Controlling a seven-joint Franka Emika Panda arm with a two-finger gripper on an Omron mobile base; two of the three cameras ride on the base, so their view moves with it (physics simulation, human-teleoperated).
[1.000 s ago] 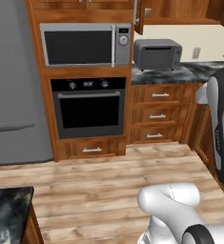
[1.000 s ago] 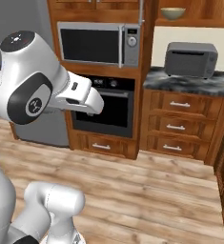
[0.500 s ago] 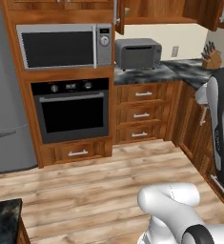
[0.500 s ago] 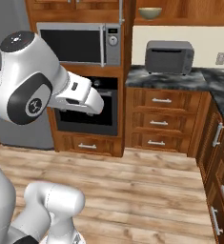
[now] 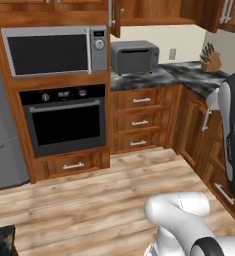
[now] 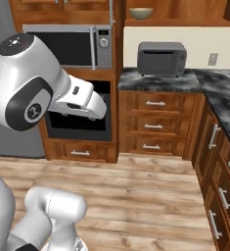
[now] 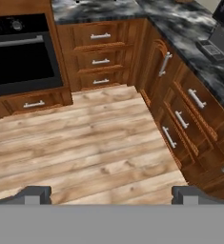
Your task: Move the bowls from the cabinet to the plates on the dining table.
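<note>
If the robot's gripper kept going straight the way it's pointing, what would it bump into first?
Probably the wooden floor. The open gripper looks down at bare planks, with nothing in between as far as the hand view shows. The drawers sit off to one side.

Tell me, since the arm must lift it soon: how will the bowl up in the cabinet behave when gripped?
The bowl looks rigid and small, so probably light. Its round sides may slip between flat fingers. It sits upright on the cabinet shelf, so it's unlikely to roll.
</note>
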